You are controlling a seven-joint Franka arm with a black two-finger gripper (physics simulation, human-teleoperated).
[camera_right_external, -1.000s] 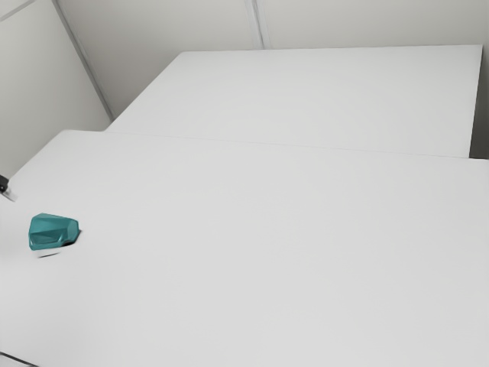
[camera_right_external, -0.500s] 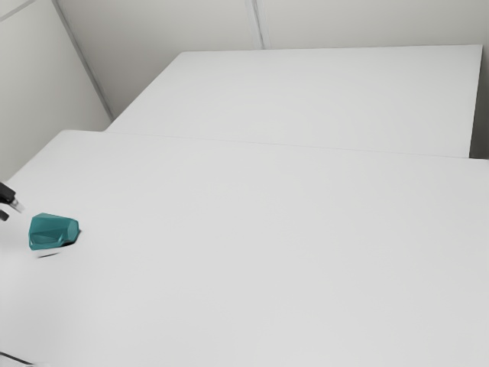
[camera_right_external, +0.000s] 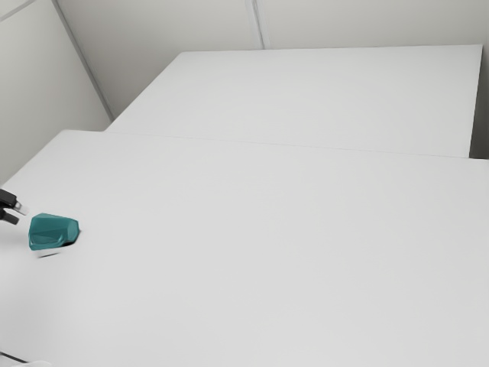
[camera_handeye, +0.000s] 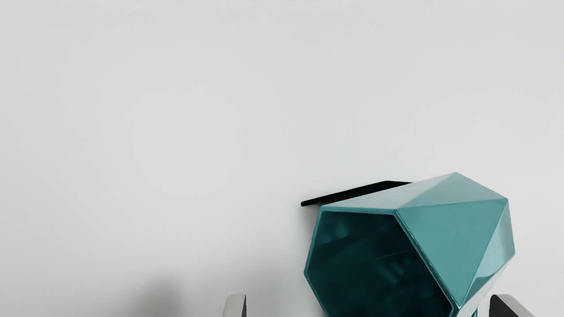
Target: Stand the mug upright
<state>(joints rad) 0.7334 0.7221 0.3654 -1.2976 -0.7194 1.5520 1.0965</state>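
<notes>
Glossy teal, the faceted mug (camera_right_external: 53, 231) lies on its side on the white table (camera_right_external: 252, 229), inward from the slanting edge at the exterior view's left. Its mouth (camera_handeye: 374, 259) faces the gripper (camera_right_external: 20, 215), whose fingers (camera_handeye: 234, 307) stand apart, gripping nothing. Probably light, stiff, slick and breakable; best pinched squarely across opposite sides near the rim (camera_handeye: 425, 259).

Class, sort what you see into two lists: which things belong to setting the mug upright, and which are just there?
Part of the job:
- teal mug, lying on its side
- gripper, open

Just there:
- white table under the mug
- thin dark strip, too little seen to name
- pale wall
</notes>
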